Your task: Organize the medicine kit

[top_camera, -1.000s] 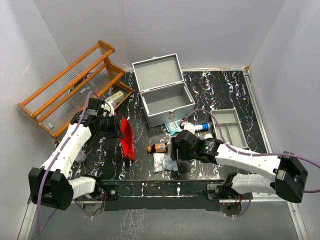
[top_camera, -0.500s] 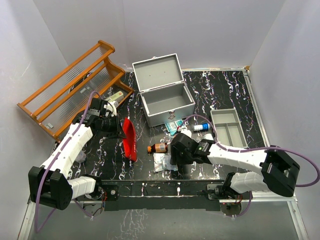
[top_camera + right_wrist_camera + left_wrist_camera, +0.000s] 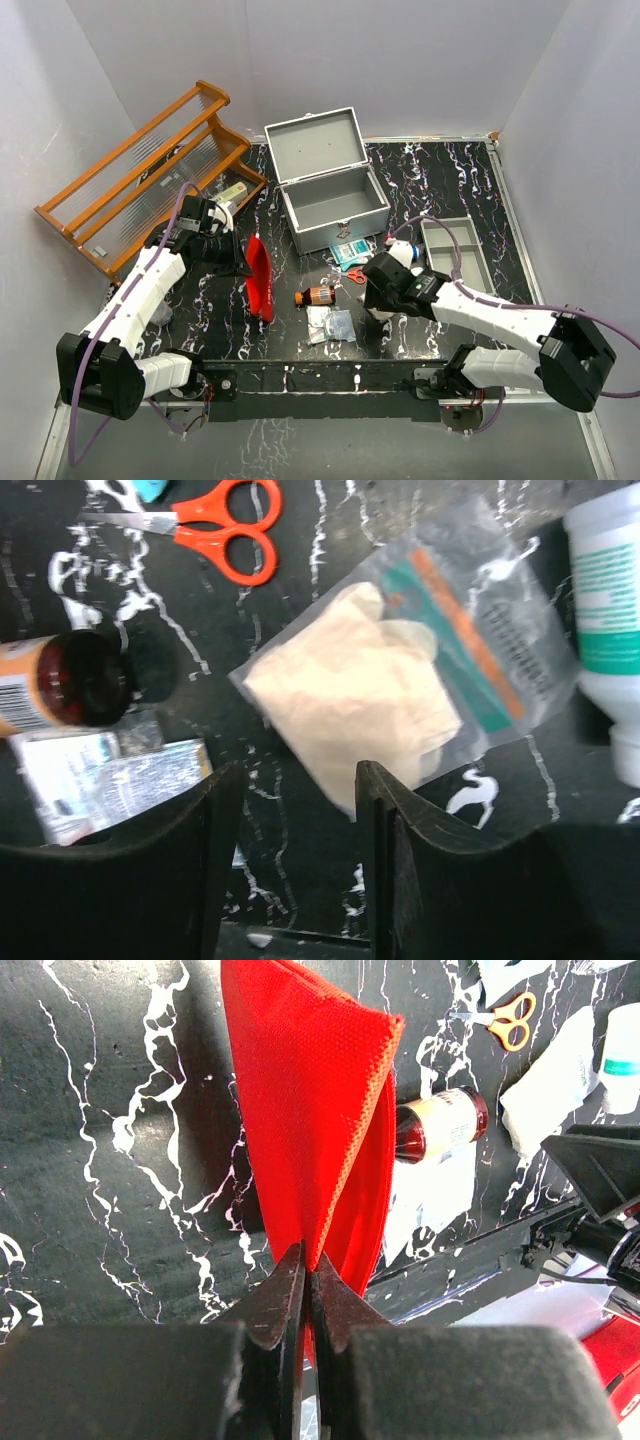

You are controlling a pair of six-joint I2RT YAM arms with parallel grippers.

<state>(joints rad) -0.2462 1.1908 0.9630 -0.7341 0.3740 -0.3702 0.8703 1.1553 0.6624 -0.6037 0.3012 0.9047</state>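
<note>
The medicine kit [image 3: 330, 200] is a grey metal box that stands open at the back middle, lid up. My left gripper [image 3: 243, 262] is shut on the edge of a red fabric pouch [image 3: 260, 280] and holds it upright off the table; in the left wrist view the gripper [image 3: 308, 1270] pinches the pouch [image 3: 320, 1110]. My right gripper [image 3: 378, 298] is open and empty. In the right wrist view it [image 3: 295, 810] hovers just in front of a clear bag of beige gloves [image 3: 370, 695].
Orange scissors [image 3: 215, 530], a brown bottle [image 3: 316, 296], foil packets [image 3: 330, 323], a teal packet [image 3: 347, 252] and a white bottle [image 3: 405, 252] lie in front of the kit. A grey divided tray [image 3: 455, 255] sits at right. A wooden rack [image 3: 150, 175] stands at left.
My right gripper has moved right, from over the foil packets to the glove bag. My left gripper shifted the red pouch slightly right, then held still.
</note>
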